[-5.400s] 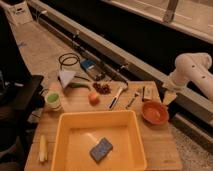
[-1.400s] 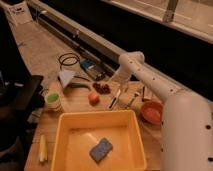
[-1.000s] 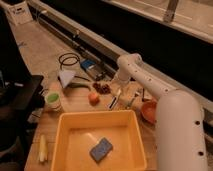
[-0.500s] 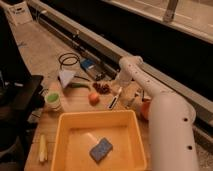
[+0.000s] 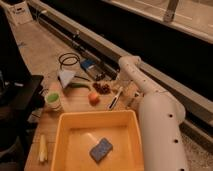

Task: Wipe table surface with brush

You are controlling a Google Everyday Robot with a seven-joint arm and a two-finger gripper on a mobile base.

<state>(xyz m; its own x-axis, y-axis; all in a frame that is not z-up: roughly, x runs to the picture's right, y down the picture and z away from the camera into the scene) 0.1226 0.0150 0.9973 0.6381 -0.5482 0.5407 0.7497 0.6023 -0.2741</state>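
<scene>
over at the far right of the table surface (image 5: 75,102), the robot's white arm (image 5: 160,125) is arching in from about four o'clock and bending down at the wrist, so the gripper (image 5: 123,84) is hanging right at the upper end of the brush (image 5: 115,98). the brush is lying flat on the planks at roughly one o'clock from the middle of the yellow tub (image 5: 95,114), just beyond its far rim, slanting up toward the gripper. to me this is looking like the pick-up step, with the wrist pointing down from above because the tool is lying so low and thin on the wood. whether the gripper is already clamping the brush or only sitting over it, i cannot tell from where i am standing. an orange fruit (image 5: 93,97) is sitting near the brush at its nine o'clock and a dark cluster (image 5: 102,88) at eleven, so a sweep that way is going to be crowded. the blue sponge (image 5: 101,149) is lying inside the tub, out of the way.
</scene>
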